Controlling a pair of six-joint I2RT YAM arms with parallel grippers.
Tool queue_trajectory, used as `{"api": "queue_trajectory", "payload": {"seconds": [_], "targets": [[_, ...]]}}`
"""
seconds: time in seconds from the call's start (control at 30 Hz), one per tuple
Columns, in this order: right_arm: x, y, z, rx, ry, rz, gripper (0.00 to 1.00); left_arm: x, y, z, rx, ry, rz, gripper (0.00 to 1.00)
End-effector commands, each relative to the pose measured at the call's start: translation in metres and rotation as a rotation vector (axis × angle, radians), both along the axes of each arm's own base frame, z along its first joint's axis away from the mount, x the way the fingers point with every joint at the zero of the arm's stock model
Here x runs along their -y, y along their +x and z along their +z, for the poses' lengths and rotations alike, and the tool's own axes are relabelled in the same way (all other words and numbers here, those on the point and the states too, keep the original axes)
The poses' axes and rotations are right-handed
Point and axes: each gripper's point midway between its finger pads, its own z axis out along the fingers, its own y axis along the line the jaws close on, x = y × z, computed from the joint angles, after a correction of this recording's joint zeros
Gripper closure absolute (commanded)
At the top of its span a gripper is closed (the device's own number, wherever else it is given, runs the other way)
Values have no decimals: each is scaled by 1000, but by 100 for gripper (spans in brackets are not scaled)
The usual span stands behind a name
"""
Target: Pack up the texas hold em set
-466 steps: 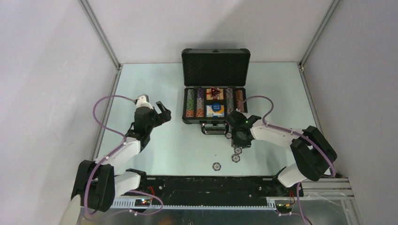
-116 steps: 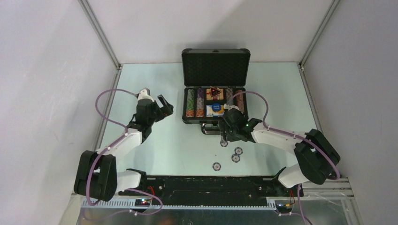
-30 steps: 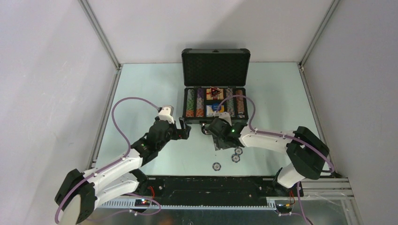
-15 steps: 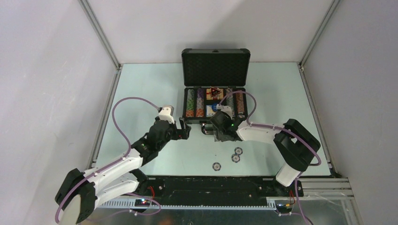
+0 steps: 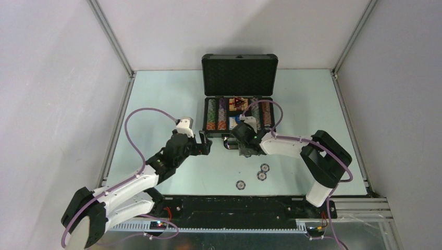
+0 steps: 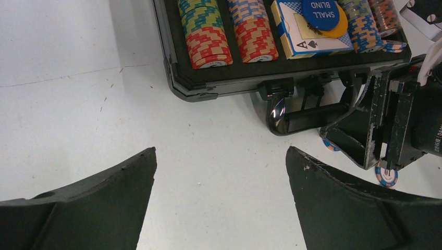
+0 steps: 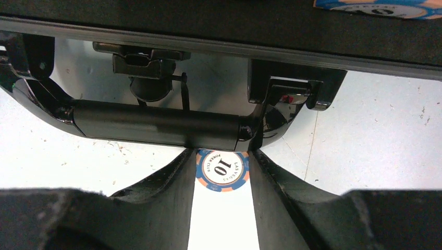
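Surface: pale mint-green matte counter. The left wrist view shows a faint hairline scratch and a few dark specks on it.
Enclosure: plain light-grey wall panels at the back, left and right.
Silver aluminium struts run up both rear corners.
Near edge: long black rail, then what looks like a bare metal plate.
Light: even and diffuse, with a soft shadow slanting across the back panel.

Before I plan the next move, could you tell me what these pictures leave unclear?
Top view: the 10 chip, hidden under the right gripper.
Right wrist view: whether the fingers pinch that chip, too fine; the case interior, cut off by the top edge.
Top view: markings on three loose chips, too small.
Left wrist view: the card box face, partly covered by the SMALL BLIND button.
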Motion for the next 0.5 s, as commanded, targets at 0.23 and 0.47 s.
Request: {"api": "queue_trajectory", "payload": {"seconds": [0.23, 0.47], "targets": [[2, -21, -20, -57, -77, 9, 58, 8, 7, 21, 57, -26, -15, 2], [2, -51, -26, -106, -92, 31, 59, 8, 6, 21, 56, -29, -17, 2]]}}
